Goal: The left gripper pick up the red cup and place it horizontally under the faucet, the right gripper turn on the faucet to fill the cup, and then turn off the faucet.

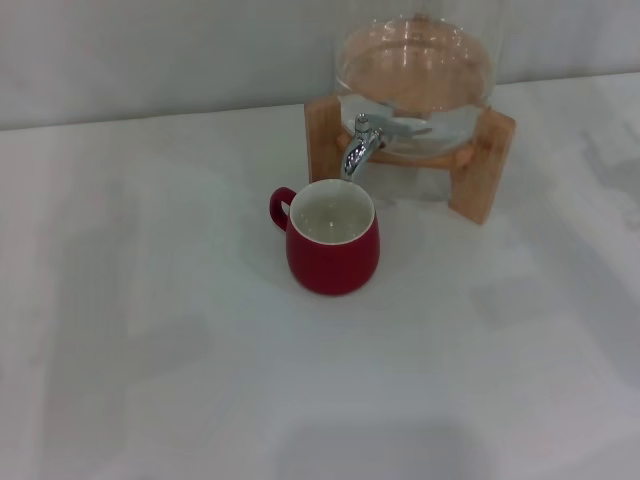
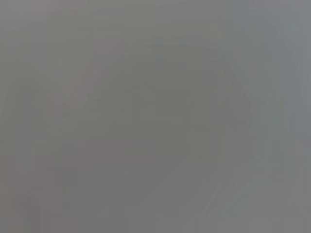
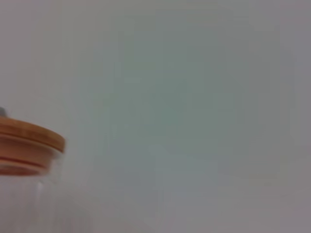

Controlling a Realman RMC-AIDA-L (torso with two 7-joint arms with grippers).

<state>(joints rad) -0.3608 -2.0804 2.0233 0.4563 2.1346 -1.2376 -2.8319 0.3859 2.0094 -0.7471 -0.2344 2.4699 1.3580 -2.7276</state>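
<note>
The red cup [image 1: 333, 240] stands upright on the white table, mouth up, handle to its left, white inside showing. It sits directly below the spout of the chrome faucet [image 1: 360, 146], which is fitted to the clear glass jar [image 1: 415, 80] on its wooden stand [image 1: 480, 165]. No water stream shows. Neither gripper shows in the head view. The left wrist view shows only a plain grey blur. The right wrist view shows the jar's wooden lid [image 3: 29, 138] and glass wall from the side.
The white table [image 1: 150, 350] stretches around the cup. A pale wall runs behind the jar.
</note>
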